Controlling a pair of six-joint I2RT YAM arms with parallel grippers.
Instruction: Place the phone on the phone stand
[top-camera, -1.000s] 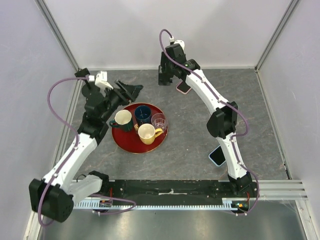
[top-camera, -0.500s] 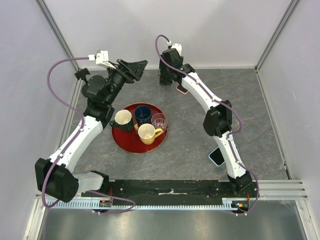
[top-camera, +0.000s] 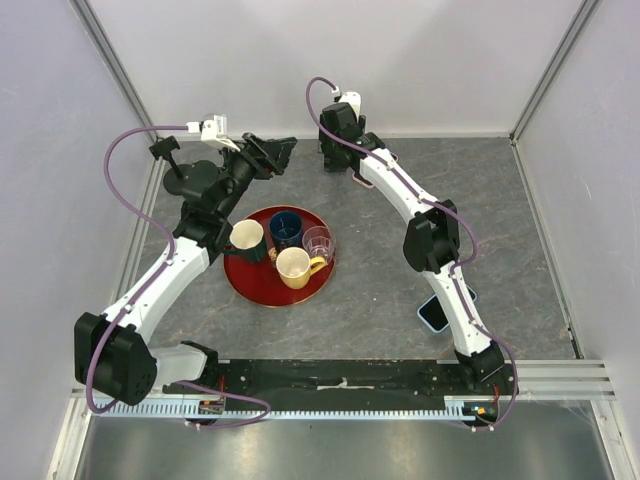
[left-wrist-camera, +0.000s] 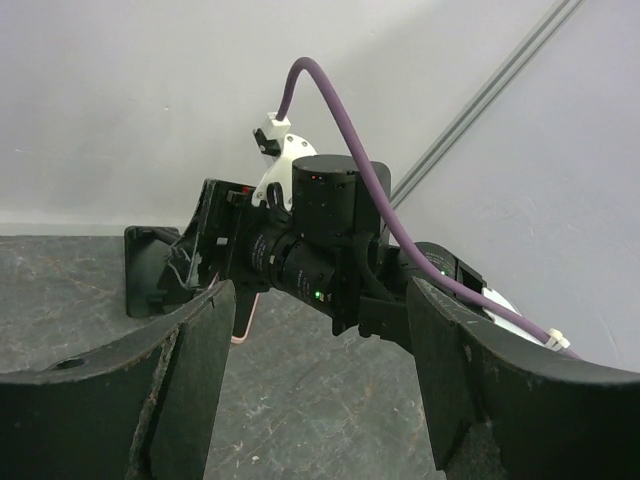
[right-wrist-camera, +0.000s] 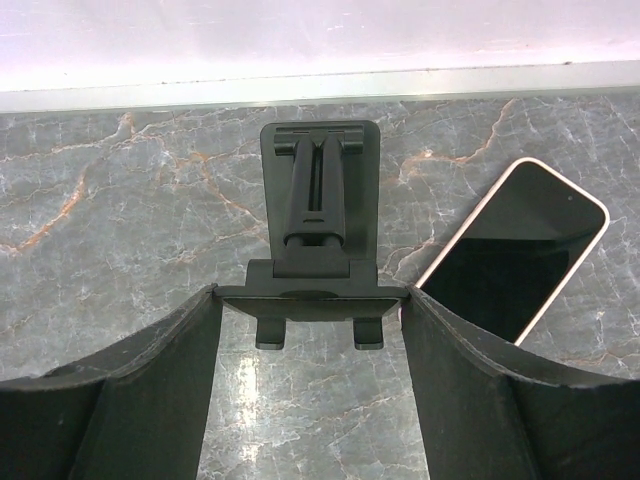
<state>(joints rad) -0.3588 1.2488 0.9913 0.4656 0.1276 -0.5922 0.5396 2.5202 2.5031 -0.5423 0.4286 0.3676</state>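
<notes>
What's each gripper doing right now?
Left gripper: open, holding nothing.
Right gripper: open, one finger on either side of the phone stand; cannot tell whether they touch it.

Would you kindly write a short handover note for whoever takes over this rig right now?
Left gripper: jaws open, empty, raised above the table.
Right gripper: jaws open, low at the back of the table, straddling the upper plate of the phone stand; whether they touch it cannot be told.
Phone: lies flat, screen up, beside the stand, not held.
A blue-cased phone lies near the right arm's base.
Done: nothing placed yet.
Left: grasp the phone and set it on the stand.
</notes>
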